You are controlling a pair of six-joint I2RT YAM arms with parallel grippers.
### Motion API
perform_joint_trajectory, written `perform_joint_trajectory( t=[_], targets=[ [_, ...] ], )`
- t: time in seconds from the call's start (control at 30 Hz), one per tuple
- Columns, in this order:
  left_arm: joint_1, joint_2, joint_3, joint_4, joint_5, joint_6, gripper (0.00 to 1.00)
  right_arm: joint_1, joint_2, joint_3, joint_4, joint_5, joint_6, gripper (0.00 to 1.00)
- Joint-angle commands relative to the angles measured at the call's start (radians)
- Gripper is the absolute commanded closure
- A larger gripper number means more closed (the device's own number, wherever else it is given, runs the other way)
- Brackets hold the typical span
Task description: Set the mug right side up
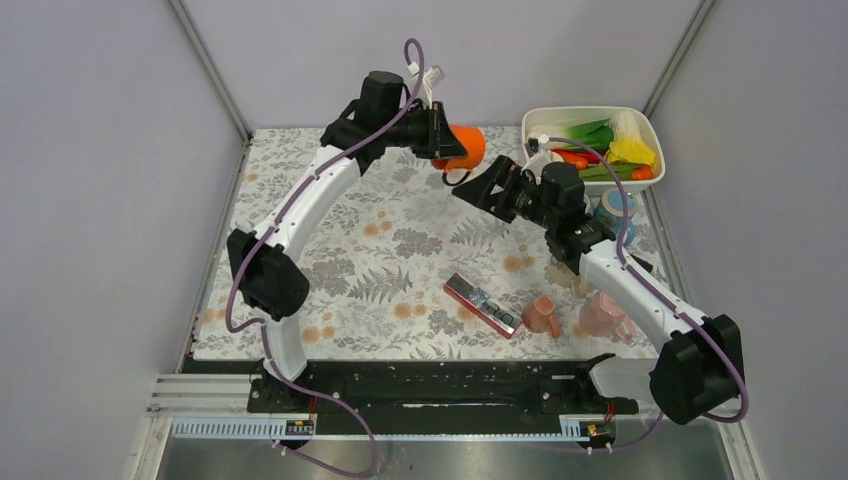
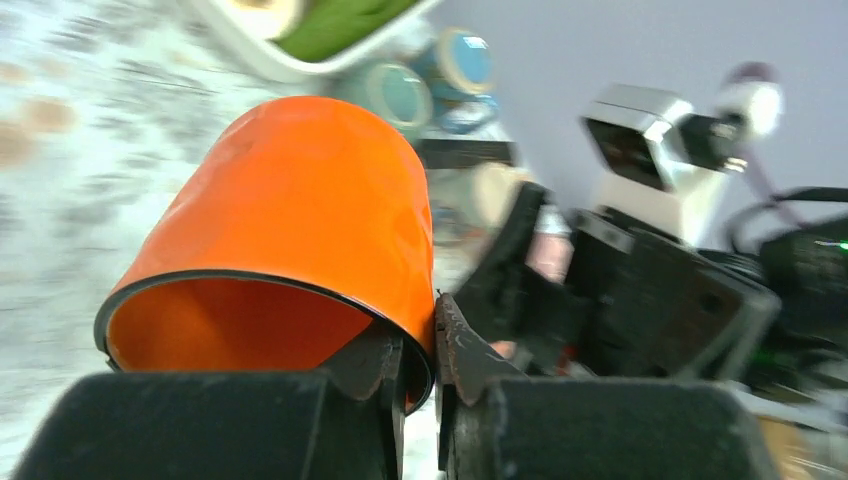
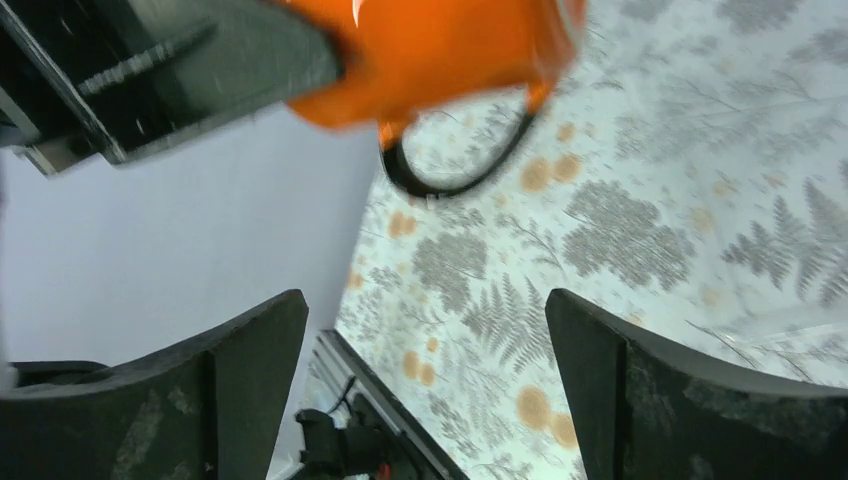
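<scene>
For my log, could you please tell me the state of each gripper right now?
Left gripper: jaws closed on the rim of the orange mug.
Right gripper: jaws open, holding nothing.

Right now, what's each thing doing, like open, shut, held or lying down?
orange mug: held in the air, tipped sideways.
left gripper: shut on the mug's rim.
right gripper: open, empty.
white bin: filled with toy vegetables.
black gadget: lying flat.
</scene>
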Motion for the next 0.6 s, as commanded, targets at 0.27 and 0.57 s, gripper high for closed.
perform_joint_trajectory(
  t=[0.27, 0.57],
  targets=[
    [0.012, 0.328, 0.41, -0.302, -0.67, 0.935, 1.0, 0.0, -0.028, 0.027, -0.313, 0.065, -0.176, 0.01],
    [0.06, 0.484, 0.44, -0.315, -0.649, 1.41, 1.0, 0.0, -0.096, 0.152, -0.644, 0.117, -0.363, 0.01]
  ],
)
